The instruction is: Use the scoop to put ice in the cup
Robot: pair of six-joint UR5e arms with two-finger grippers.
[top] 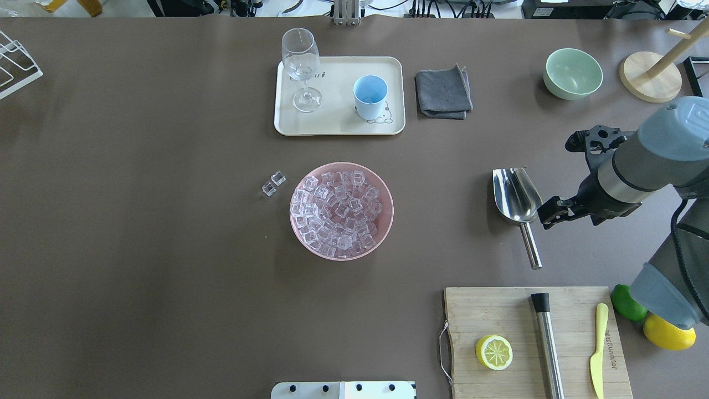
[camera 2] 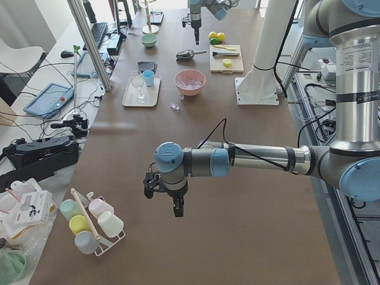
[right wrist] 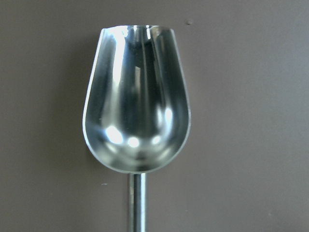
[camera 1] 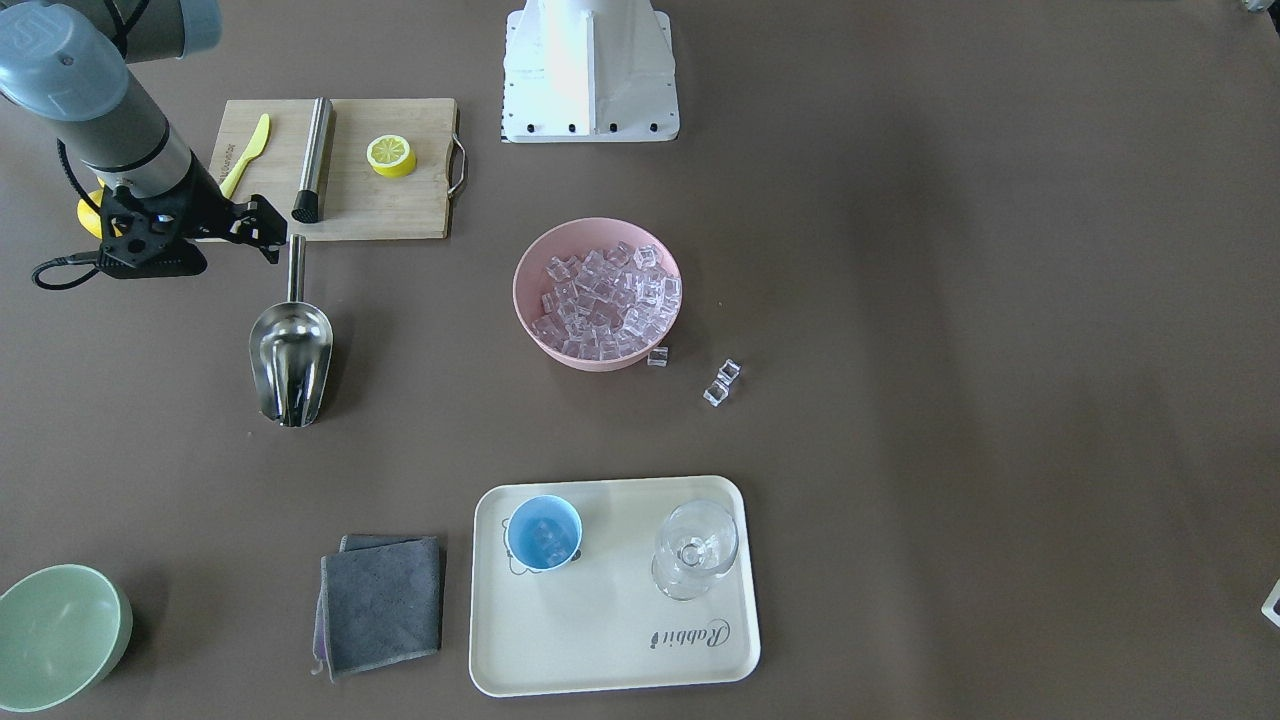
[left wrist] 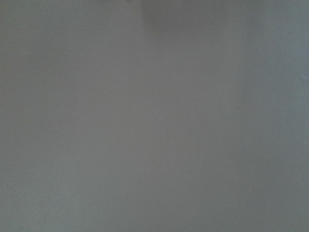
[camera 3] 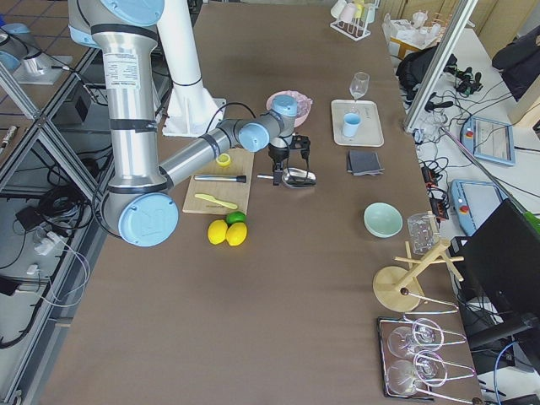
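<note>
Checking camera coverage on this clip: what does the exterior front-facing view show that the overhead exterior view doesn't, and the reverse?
Front-facing only: a third loose ice cube beside the pink bowl, on the side away from the robot. Overhead only: the wooden stand and the lime. Both: the empty scoop lying on the table, the right gripper at its handle end with fingers apart, and the cup on the tray.
</note>
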